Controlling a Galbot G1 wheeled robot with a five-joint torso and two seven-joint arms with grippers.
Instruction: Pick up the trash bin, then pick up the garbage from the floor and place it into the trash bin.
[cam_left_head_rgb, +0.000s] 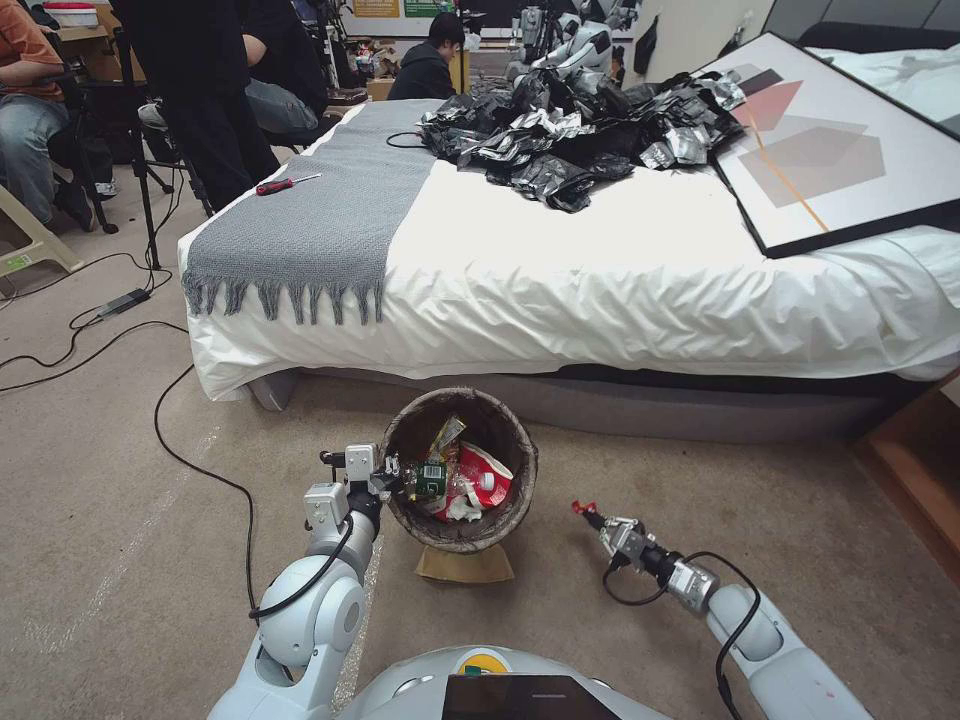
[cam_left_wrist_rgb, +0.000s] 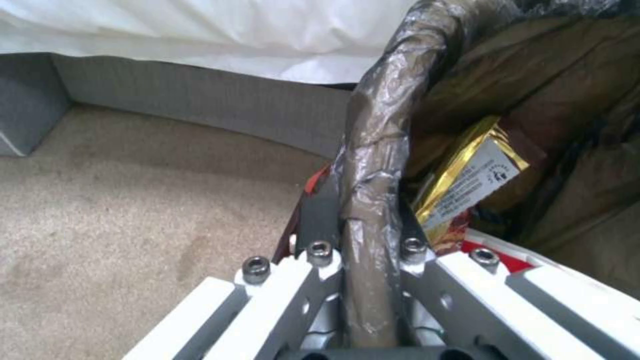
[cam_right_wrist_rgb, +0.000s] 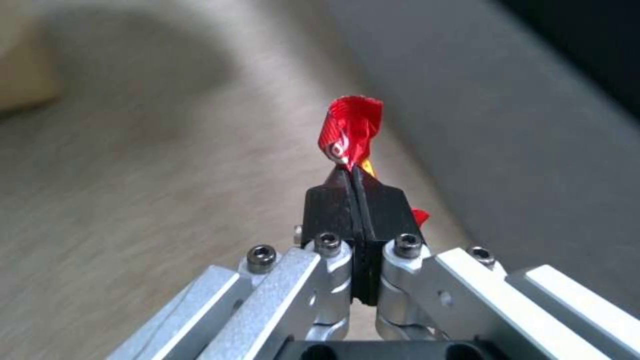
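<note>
The trash bin (cam_left_head_rgb: 500, 425), lined with a dark brown bag, hangs tilted in front of the bed, with my left gripper (cam_left_head_rgb: 392, 478) shut on its left rim (cam_left_wrist_rgb: 377, 150). Inside lie a red-and-white cup (cam_left_head_rgb: 487, 476), a yellow wrapper (cam_left_head_rgb: 446, 436), a green item (cam_left_head_rgb: 431, 480) and white paper (cam_left_head_rgb: 463, 508). In the left wrist view the gold wrapper (cam_left_wrist_rgb: 470, 177) shows just inside the rim. To the bin's right, my right gripper (cam_left_head_rgb: 588, 513) is shut on a small red wrapper (cam_right_wrist_rgb: 350, 127), held above the carpet. A brown cardboard box stands on the floor beneath the bin.
The bed (cam_left_head_rgb: 620, 270) with a white cover stands close ahead, carrying a grey throw (cam_left_head_rgb: 320, 215), a pile of black bags (cam_left_head_rgb: 570, 130), a framed picture (cam_left_head_rgb: 840, 150) and a red screwdriver (cam_left_head_rgb: 285, 184). Black cables (cam_left_head_rgb: 160, 420) run over the carpet at left. A wooden edge (cam_left_head_rgb: 915, 470) is at right.
</note>
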